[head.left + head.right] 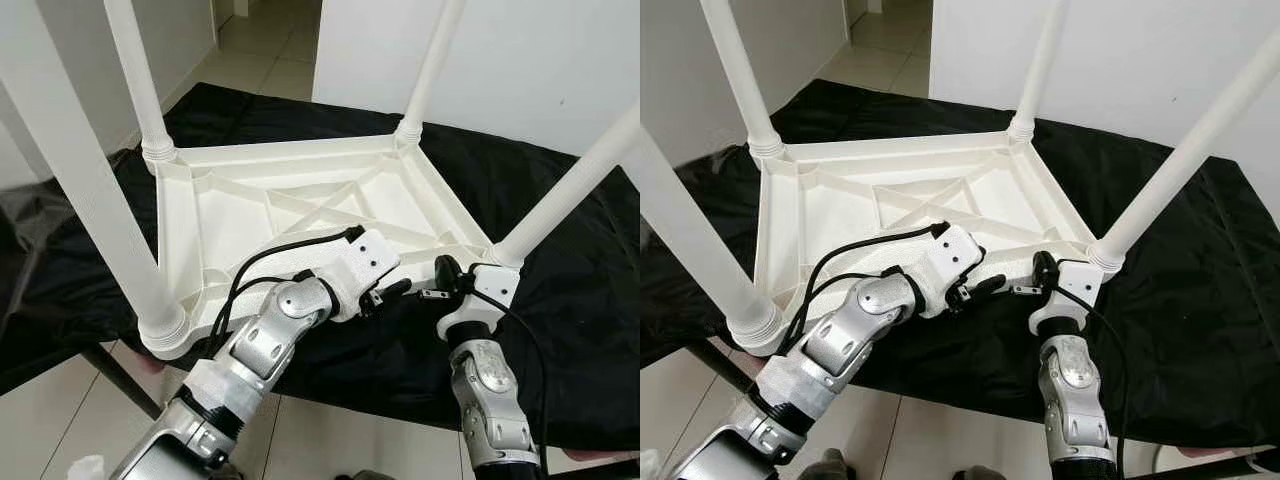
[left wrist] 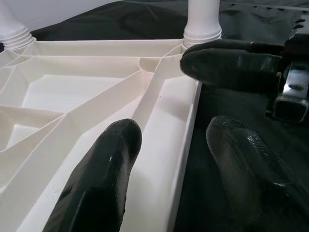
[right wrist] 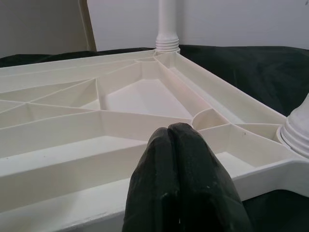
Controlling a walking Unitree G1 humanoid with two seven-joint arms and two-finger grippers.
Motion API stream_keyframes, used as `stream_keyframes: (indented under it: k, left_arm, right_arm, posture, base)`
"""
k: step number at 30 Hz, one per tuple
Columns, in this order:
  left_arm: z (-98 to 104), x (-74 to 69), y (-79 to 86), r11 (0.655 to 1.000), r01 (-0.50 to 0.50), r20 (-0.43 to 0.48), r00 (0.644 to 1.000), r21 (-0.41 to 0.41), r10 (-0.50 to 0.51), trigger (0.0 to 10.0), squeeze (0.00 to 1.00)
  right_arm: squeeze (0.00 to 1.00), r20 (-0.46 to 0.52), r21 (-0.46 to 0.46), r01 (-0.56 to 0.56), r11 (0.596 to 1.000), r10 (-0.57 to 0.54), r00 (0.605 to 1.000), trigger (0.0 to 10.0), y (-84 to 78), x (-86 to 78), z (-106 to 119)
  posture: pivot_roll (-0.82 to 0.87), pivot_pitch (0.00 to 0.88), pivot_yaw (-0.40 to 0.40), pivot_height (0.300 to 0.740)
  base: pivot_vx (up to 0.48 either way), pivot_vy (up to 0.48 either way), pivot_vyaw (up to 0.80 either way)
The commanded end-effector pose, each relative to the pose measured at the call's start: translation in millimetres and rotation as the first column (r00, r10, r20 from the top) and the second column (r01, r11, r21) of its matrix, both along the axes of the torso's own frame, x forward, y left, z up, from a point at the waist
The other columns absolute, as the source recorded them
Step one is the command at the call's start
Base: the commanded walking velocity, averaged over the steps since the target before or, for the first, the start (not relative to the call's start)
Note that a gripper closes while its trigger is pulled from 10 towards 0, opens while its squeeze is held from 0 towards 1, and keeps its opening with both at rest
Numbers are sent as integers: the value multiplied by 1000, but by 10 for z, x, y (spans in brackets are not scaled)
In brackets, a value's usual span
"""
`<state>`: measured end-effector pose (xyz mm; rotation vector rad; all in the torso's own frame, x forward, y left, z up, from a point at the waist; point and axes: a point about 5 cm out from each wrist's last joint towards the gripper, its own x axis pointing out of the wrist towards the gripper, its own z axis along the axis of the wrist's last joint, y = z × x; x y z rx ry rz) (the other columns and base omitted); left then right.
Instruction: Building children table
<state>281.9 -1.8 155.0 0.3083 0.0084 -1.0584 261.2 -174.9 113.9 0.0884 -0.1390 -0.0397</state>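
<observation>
Both grippers sit at the near rim of the upturned children's table (image 1: 300,210) on the black-draped worktop (image 1: 560,260) — left gripper (image 2: 166,159) spread astride it, right gripper (image 3: 181,145) pressed together. Pushing there could slide it off — cloth looks slippery.

My right gripper (image 3: 179,145) has its fingers pressed together, just at the near rim of the upturned white table (image 3: 145,96), one leg (image 3: 167,24) upright beyond.

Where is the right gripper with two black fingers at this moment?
In the head views, the right gripper is at the near edge of the upturned white plastic table, just left of its near right leg, with the left gripper beside it.
</observation>
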Motion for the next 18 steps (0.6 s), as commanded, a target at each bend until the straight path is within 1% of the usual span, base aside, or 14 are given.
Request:
stream_keyframes:
  k: [1, 2, 4, 6, 7, 8, 10, 11, 12, 14, 18]
  left_arm:
    - [-33, -101, 12, 990, 131, -37, 991, 43, -129, 10000, 0]
    - [-33, -101, 12, 990, 131, -37, 991, 43, -129, 10000, 0]
    - [-63, -131, 107, 987, 139, -45, 990, 80, -136, 10000, 0]
    - [-63, -131, 107, 987, 139, -45, 990, 80, -136, 10000, 0]
    - [-76, -137, 147, 986, 134, -46, 990, 96, -130, 10000, 0]
    - [-76, -137, 147, 986, 134, -46, 990, 96, -130, 10000, 0]
    - [-120, -156, 317, 988, 79, -75, 995, 131, -70, 10000, 0]
    - [-131, -165, 370, 989, 52, -86, 995, 137, -41, 10000, 0]
    - [-131, -165, 370, 989, 52, -86, 995, 137, -41, 10000, 0]
    - [-139, -153, 448, 988, -9, -106, 994, 156, 26, 10000, 0]
    - [-135, -141, 496, 986, -45, -121, 990, 161, 65, 10000, 0]
  right_arm:
    - [0, -5, -3, 17, 1000, -17, 1000, 10000, -46, 0, -13]
    - [0, -5, -3, 17, 1000, -17, 1000, 10000, -46, 0, -13]
    - [0, -5, -4, 22, 1000, -22, 1000, 10000, -57, -3, -13]
    - [0, -5, -4, 22, 1000, -22, 1000, 10000, -57, -3, -13]
    - [0, -5, -4, 24, 1000, -24, 1000, 10000, -60, -3, -14]
    - [0, -5, -4, 24, 1000, -24, 1000, 10000, -60, -3, -14]
    - [0, -4, -1, 25, 1000, -25, 1000, 10000, -52, -7, -18]
    - [0, -5, -1, 26, 1000, -26, 1000, 10000, -47, -12, -22]
    - [0, -5, -1, 26, 1000, -26, 1000, 10000, -47, -12, -22]
    - [0, -6, -1, 24, 1000, -24, 1000, 10000, -40, -19, -29]
    - [0, -8, 0, 23, 1000, -23, 1000, 10000, -37, -27, -34]
  posture:
    - [75, 18, -74, 740]
    - [75, 18, -74, 740]
    - [76, 17, -70, 740]
    - [76, 17, -70, 740]
    - [76, 17, -70, 740]
    - [76, 17, -70, 740]
    - [81, 20, -65, 740]
    - [83, 21, -65, 740]
    - [83, 21, -65, 740]
    - [84, 26, -66, 740]
    - [84, 29, -67, 740]
  base:
    - [0, 0, 0]
    - [0, 0, 0]
    - [0, 0, 0]
    - [0, 0, 0]
    - [0, 0, 0]
    - [0, 0, 0]
    - [0, 0, 0]
    - [0, 0, 0]
    - [0, 0, 0]
    - [0, 0, 0]
    - [0, 0, 0]
